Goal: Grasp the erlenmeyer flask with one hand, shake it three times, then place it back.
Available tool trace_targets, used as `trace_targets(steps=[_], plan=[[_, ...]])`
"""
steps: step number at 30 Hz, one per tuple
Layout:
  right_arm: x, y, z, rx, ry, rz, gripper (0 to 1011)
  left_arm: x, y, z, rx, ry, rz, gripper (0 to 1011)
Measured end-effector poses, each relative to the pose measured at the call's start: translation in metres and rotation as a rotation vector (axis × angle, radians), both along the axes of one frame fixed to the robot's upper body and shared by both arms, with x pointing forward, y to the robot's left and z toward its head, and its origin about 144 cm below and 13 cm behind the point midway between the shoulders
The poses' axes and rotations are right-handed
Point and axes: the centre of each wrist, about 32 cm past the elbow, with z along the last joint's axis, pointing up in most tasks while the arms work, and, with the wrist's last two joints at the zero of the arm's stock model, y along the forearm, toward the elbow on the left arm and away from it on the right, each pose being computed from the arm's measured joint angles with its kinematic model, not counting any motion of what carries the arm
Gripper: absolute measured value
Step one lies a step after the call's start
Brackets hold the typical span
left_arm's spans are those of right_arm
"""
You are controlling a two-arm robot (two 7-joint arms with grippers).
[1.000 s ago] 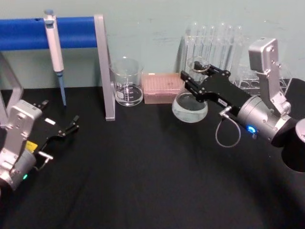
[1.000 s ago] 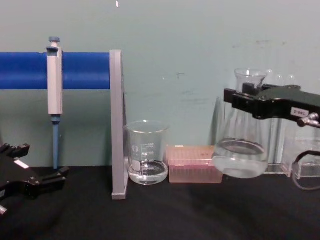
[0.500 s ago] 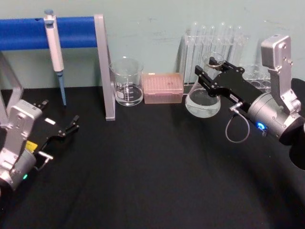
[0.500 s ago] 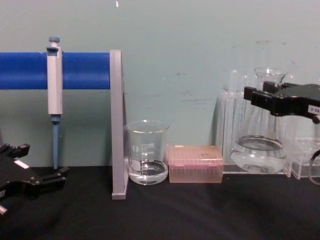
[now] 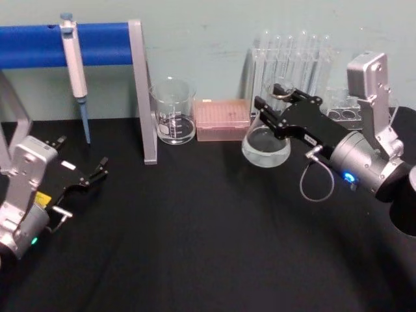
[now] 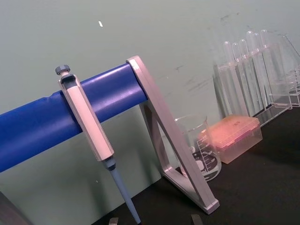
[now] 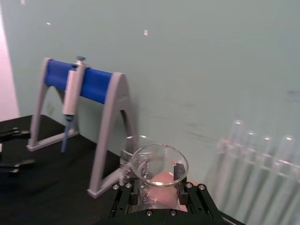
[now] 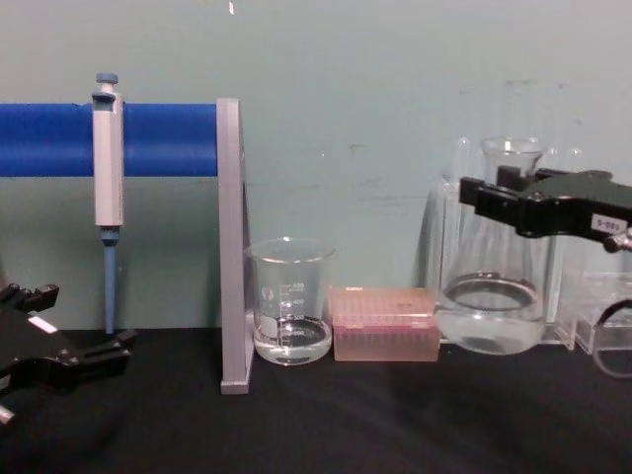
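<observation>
- My right gripper point(image 5: 276, 104) point(image 8: 497, 200) is out over the right half of the black table point(image 5: 195, 240). Its jaws are clamped on the neck of the erlenmeyer flask point(image 5: 266, 146) point(image 8: 491, 316).
- The flask's flared rim stands just above those jaws. The right wrist view shows the rim point(image 7: 159, 164) as an open ring directly over the two black jaw blocks.
- The flask's wide base hangs below the jaws, close to upright, with a shallow layer of clear liquid in it. In the chest view the base appears to sit slightly clear of the tabletop.
- Just behind the right jaws, against the wall, is a rack of test tubes point(image 5: 292, 58).
- To the left of the right jaws and a little farther back lies a pink tip box point(image 5: 223, 119) point(image 8: 383, 324). It is near the flask, but the two are not touching.
- Left of the box stands a glass beaker point(image 5: 173, 120) point(image 8: 289, 306).
- My left gripper point(image 5: 82, 151) point(image 8: 79, 316) rests low at the left edge of the table. Its jaws are apart and hold nothing, and it is well away from the flask.
- Beyond the left jaws a pipette point(image 5: 75, 65) point(image 6: 86, 119) hangs from a blue stand point(image 5: 104, 42).
</observation>
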Motion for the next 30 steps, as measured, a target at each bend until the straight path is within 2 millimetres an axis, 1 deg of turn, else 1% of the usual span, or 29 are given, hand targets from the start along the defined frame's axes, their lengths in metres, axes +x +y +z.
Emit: trace_targets(steps=[20,30], plan=[[-0.014,0.031,0.000,-0.011,0.013,0.238,457,0.000,0.000,0.000,0.000,0.000,0.000,1001],[-0.022,0.041,-0.001,-0.021,0.018,0.368,457,0.000,0.000,0.000,0.000,0.000,0.000,1001]])
